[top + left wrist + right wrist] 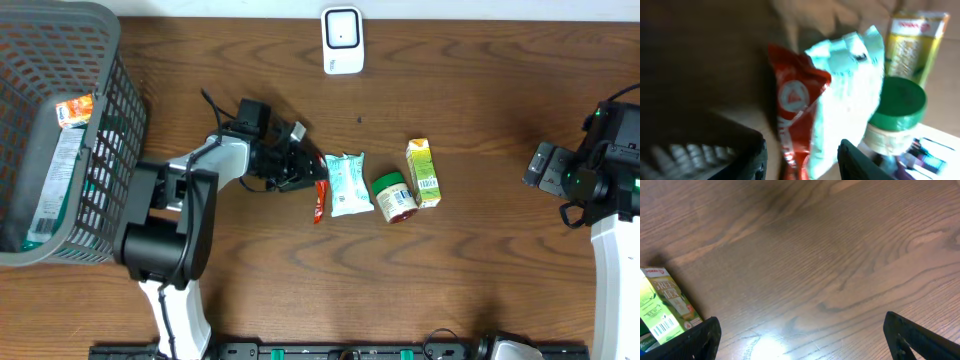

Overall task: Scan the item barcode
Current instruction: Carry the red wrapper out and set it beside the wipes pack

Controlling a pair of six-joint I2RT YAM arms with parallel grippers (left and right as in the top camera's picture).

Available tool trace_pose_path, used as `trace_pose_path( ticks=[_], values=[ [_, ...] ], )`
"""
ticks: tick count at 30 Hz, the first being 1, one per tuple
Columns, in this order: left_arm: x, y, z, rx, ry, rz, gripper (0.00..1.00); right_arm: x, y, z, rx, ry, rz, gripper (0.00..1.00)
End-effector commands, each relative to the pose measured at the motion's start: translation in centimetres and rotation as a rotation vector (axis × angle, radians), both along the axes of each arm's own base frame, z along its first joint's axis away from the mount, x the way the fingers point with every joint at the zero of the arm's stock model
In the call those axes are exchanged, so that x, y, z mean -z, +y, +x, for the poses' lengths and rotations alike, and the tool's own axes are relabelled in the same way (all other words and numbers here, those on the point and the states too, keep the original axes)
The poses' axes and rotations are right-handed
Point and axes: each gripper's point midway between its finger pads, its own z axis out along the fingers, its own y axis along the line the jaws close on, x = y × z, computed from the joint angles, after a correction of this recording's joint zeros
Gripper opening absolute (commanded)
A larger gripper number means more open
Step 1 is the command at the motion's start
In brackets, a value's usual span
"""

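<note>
Four items lie in a row mid-table: a red sachet (320, 200), a white-and-teal pouch (348, 184), a green-lidded jar (394, 194) and a green tea carton (423, 172). My left gripper (305, 172) is low at the sachet's left end. In the left wrist view the gripper (802, 152) is open; the red sachet (795, 100) and the edge of the pouch (850, 85) lie between its fingers, with a gap at the left finger. My right gripper (545, 165) waits at the far right, open (802, 330) over bare wood. The white scanner (342, 40) sits at the back edge.
A grey mesh basket (110, 110) with several packets inside stands at the far left, close behind the left arm. The jar (895, 115) and carton (912, 42) lie just beyond the pouch. The carton (662, 310) shows its barcode in the right wrist view.
</note>
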Motion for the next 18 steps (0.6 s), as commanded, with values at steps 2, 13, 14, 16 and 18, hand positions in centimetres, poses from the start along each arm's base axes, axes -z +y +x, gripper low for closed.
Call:
trace_pose_path(
  ticks=[2,13,14,16,18],
  values=[
    [-1.6,2.1,1.9,-0.051,-0.132,0.16,0.48,-0.4,-0.2,-0.1,0.001,-0.006,-0.011,0.99],
    [-4.9,0.1,-0.9,0.042,-0.169,0.169,0.07,-0.4,-0.2,-0.1,0.001,-0.006,-0.011,0.99],
    [-4.6,-0.6,-1.6,0.075,-0.17,0.172,0.07,-0.4,-0.2,-0.1,0.001,-0.006,-0.011,0.99],
    [-3.7,-1.3,-2.4,0.104,-0.163,0.202,0.07,-0.4,-0.2,-0.1,0.001,-0.006,-0.011,0.99],
    [-2.8,-1.5,-2.7,0.118,-0.17,0.25,0.07,-0.4,-0.2,-0.1,0.001,-0.006,-0.011,0.99]
  ],
)
